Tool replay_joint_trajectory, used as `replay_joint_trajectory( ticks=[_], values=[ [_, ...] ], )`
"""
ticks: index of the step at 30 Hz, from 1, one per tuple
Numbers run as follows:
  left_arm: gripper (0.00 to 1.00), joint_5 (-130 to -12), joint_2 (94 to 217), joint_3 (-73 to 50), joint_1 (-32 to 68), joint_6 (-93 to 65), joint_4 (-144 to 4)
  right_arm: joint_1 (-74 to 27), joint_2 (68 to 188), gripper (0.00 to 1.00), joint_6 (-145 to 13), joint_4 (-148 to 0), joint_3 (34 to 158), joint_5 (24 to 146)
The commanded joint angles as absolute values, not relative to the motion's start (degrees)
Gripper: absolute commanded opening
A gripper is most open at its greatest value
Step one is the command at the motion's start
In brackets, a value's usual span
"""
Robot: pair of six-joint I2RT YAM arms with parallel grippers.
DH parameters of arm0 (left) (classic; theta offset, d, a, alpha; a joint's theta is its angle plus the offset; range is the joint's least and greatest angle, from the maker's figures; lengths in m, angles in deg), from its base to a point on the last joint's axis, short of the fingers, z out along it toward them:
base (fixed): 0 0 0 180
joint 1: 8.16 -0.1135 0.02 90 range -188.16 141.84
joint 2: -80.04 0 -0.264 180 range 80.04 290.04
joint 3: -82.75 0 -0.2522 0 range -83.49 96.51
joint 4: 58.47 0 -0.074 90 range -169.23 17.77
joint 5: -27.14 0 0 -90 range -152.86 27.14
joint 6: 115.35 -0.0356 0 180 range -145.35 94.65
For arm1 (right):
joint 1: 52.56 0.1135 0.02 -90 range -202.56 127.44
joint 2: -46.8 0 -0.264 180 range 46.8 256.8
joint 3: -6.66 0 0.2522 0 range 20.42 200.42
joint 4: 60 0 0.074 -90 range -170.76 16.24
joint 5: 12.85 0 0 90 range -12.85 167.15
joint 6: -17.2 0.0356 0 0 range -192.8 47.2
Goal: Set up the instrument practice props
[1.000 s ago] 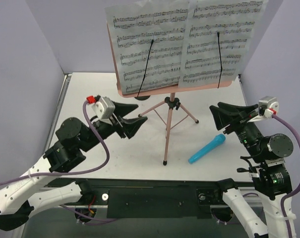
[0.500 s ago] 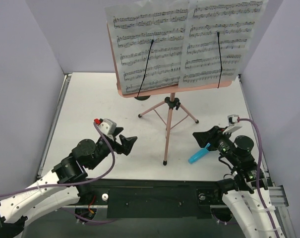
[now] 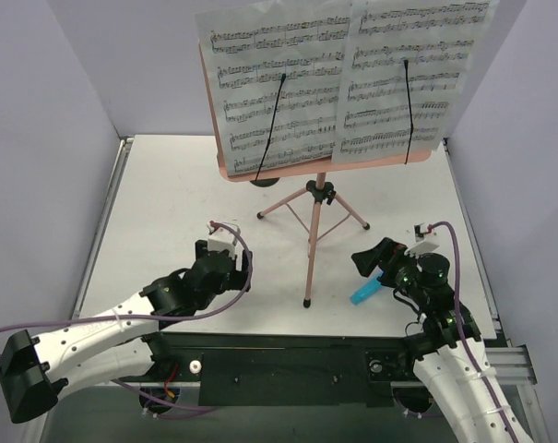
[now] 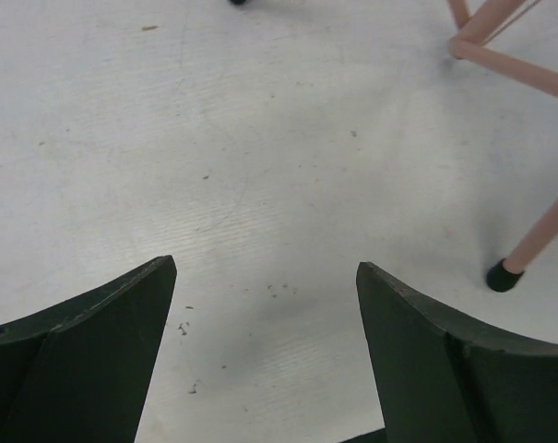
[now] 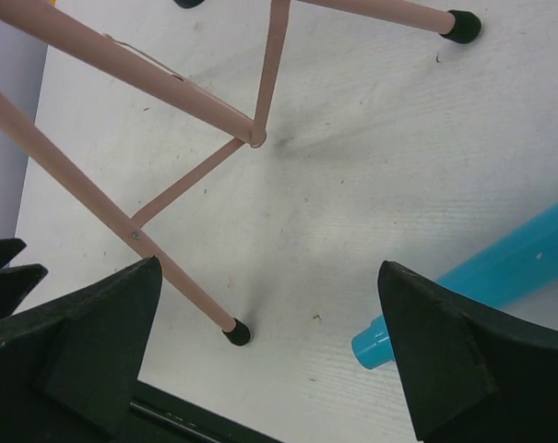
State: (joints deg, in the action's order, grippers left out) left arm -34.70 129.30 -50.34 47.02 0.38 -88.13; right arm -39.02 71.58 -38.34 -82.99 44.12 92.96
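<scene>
- White table point(image 3: 168, 203): matte top, faintly speckled.
- Pink music stand point(image 3: 308, 242): upright at centre, its black-tipped tripod feet on the tabletop.
- Blue cylinder point(image 3: 362, 295): lying flat, right of the stand's near foot, not touching it.
</scene>
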Motion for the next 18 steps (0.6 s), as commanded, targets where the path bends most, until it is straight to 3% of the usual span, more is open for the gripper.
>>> replay_joint_trajectory(
  ticks=[1, 7, 18],
  values=[
    [0.9, -25.43, 135.05, -42.46, 47.13, 6.37, -97.35, -38.76, 72.73, 0.98, -34.75, -79.3, 42.92, 87.88],
    [0.91, -24.88, 138.58, -40.94, 47.13, 8.04, -98.78, -38.76, 74.92, 1.0, -35.54, -80.08, 43.7, 87.44],
    [0.91, -26.91, 128.22, -46.56, 47.04, 4.18, -90.43, -38.76, 76.95, 1.0, -35.45, -81.58, 44.32, 87.61]
  ],
)
